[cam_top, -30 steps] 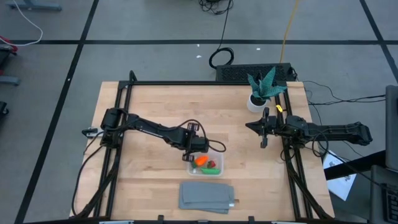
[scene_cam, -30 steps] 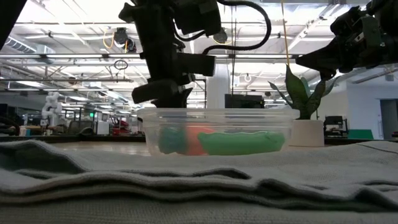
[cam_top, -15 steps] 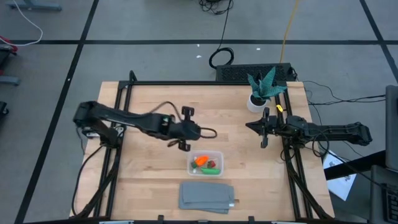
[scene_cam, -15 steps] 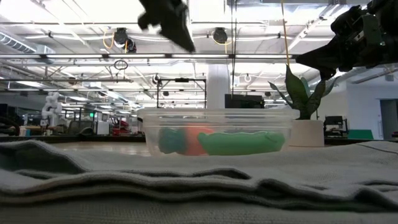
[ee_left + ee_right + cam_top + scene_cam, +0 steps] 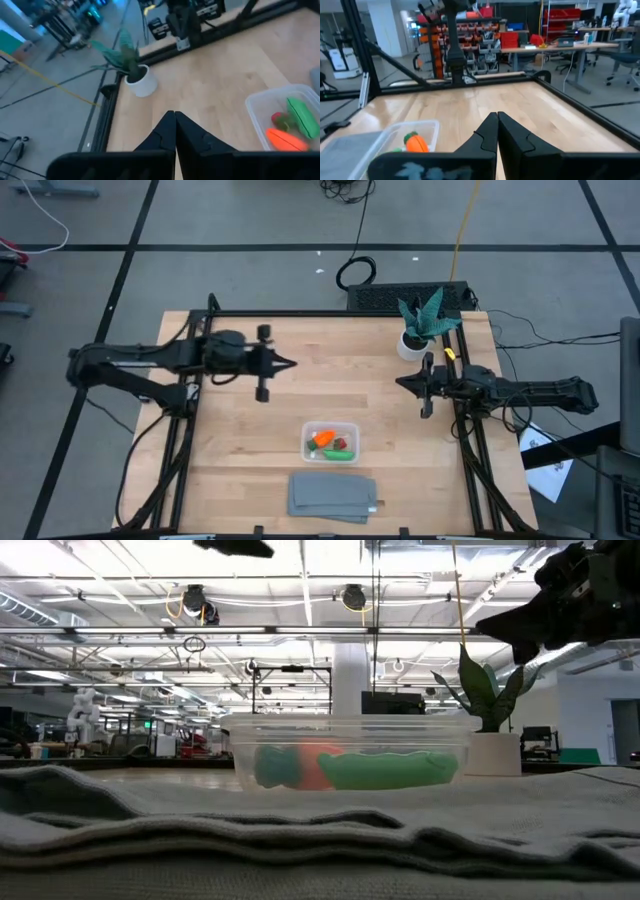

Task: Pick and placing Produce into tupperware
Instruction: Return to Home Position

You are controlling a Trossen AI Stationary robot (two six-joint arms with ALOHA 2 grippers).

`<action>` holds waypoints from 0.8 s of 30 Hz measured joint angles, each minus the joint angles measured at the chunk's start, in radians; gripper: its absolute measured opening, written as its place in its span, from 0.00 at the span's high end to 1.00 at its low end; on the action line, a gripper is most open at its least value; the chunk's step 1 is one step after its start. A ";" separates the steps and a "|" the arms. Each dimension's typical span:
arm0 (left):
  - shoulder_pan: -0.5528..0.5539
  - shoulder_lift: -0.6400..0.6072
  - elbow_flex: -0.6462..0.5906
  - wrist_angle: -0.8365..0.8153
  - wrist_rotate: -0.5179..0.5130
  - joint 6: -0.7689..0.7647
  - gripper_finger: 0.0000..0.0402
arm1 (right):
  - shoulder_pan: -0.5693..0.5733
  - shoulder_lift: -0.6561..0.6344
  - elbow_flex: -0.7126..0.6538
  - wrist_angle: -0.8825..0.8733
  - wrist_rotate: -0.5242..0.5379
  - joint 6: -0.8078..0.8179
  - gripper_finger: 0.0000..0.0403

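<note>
Tupperware (image 5: 331, 442) sits on the worktop (image 5: 240, 450) just behind the grey folded cloth (image 5: 333, 496). It holds all three pieces: the orange carrot (image 5: 322, 439), the elongated green one (image 5: 339, 453) and the small red one (image 5: 341, 444). Farther back, well apart, the left hand (image 5: 289, 365) hangs with fingers pressed together, gripping nothing. The right hand (image 5: 399, 383), likewise closed and empty, hovers near the potted plant (image 5: 420, 325).

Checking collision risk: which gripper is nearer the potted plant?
Right. The right gripper is close beside the plant, near the table's right edge. The left gripper is much farther off, over the table's left half.
</note>
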 joint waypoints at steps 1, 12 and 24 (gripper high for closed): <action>0.011 -0.035 -0.049 0.037 0.015 -0.005 1.00 | 0.000 0.000 0.000 0.007 0.000 0.000 1.00; 0.053 -0.188 -0.475 0.450 0.151 -0.071 1.00 | 0.000 -0.015 0.000 0.102 -0.057 0.059 1.00; 0.034 -0.501 -0.652 0.449 0.050 -0.139 1.00 | 0.000 -0.115 0.000 0.067 -0.075 0.079 1.00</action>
